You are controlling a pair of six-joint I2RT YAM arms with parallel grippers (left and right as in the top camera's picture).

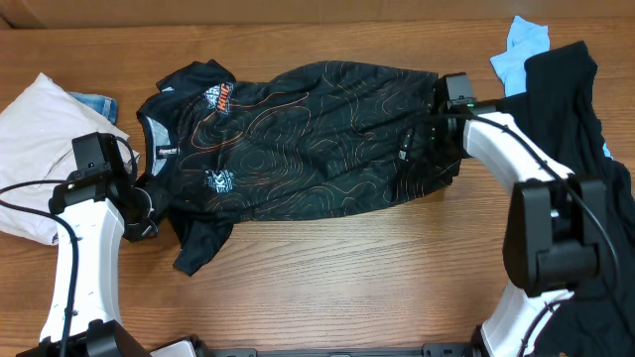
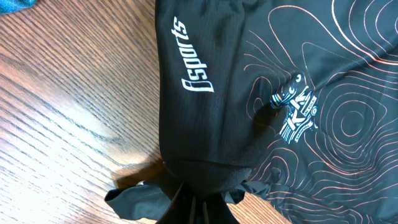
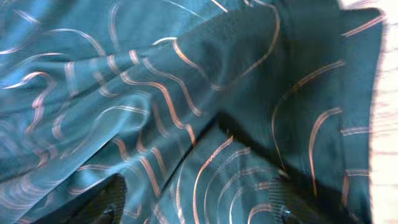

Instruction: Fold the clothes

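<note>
The black jersey shirt point(image 1: 298, 139) lies spread across the middle of the table, collar to the left and hem to the right, with orange wavy lines and logos. My left gripper point(image 1: 139, 203) is at the shirt's near left sleeve. In the left wrist view its fingers point(image 2: 199, 208) are shut on a bunch of the black cloth, below the white lettering point(image 2: 194, 56). My right gripper point(image 1: 429, 129) is at the hem end on the right. In the right wrist view its fingers point(image 3: 196, 208) stand wide apart, with the shirt's cloth point(image 3: 186, 93) lying between them.
A white garment point(image 1: 35, 129) with a blue denim piece point(image 1: 94, 102) lies at the left edge. A light blue garment point(image 1: 521, 50) and a plain black garment point(image 1: 566, 99) are piled at the right, beside my right arm.
</note>
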